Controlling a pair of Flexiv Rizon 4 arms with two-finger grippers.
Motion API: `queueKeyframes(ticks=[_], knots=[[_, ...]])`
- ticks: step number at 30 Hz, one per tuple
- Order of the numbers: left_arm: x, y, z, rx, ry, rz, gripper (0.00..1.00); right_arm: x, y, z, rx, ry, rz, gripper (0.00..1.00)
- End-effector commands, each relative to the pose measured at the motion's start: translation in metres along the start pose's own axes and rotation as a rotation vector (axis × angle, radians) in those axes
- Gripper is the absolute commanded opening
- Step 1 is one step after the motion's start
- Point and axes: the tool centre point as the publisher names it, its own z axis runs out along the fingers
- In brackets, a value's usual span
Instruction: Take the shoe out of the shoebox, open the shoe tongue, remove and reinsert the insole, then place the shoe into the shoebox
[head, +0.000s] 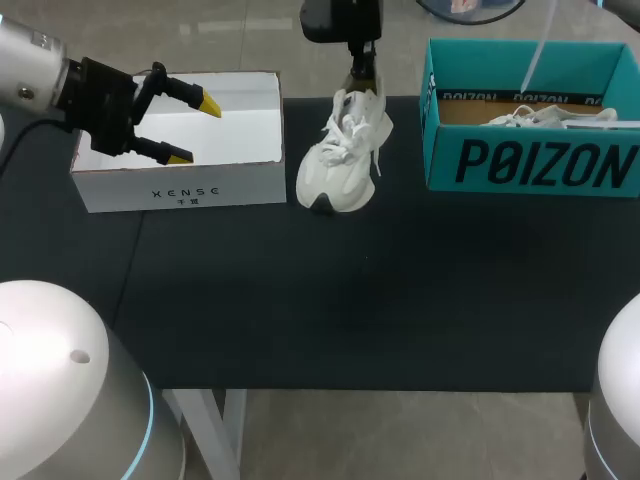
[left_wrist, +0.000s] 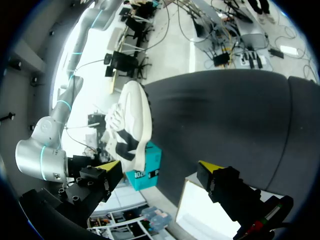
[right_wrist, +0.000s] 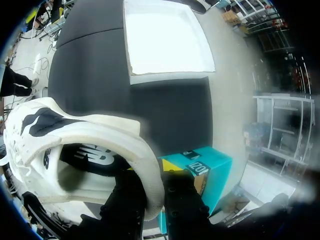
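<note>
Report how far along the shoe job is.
Done: the shoe is out of the teal shoebox, hanging toe-down over the table. In hand: the right claw is shut on its heel collar; the left claw is open over the white box, touching nothing. Left: opening the tongue, pulling and refitting the insole, which looks to be inside, then reboxing.

The shoe (head: 345, 150) is between the open box (head: 180, 190) at left, under the left gripper (head: 195, 131), and the shoebox (head: 530, 165) at right, which holds a second shoe (head: 550, 117).
</note>
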Motion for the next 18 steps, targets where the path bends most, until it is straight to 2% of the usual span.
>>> queueKeyframes(ticks=[1,4,6,13,18], knots=[[0.0,0.0,0.0,0.0,0.004,0.0,1.0,0.0,-0.001,-0.002,-0.002,-0.001,0.0,0.0],[0.0,0.0,0.0,0.0,0.004,0.0,1.0,0.0,-0.001,-0.002,-0.002,-0.001,0.0,0.0],[0.0,0.0,0.0,0.0,0.004,0.0,1.0,-0.014,-0.002,-0.003,0.019,-0.003,0.01,0.0],[0.0,0.0,0.0,0.0,0.004,0.0,1.0,-0.08,-0.024,-0.017,0.057,-0.021,0.13,0.0],[0.0,0.0,0.0,0.0,0.004,0.0,1.0,-0.129,-0.048,-0.006,0.081,-0.037,0.245,0.0]])
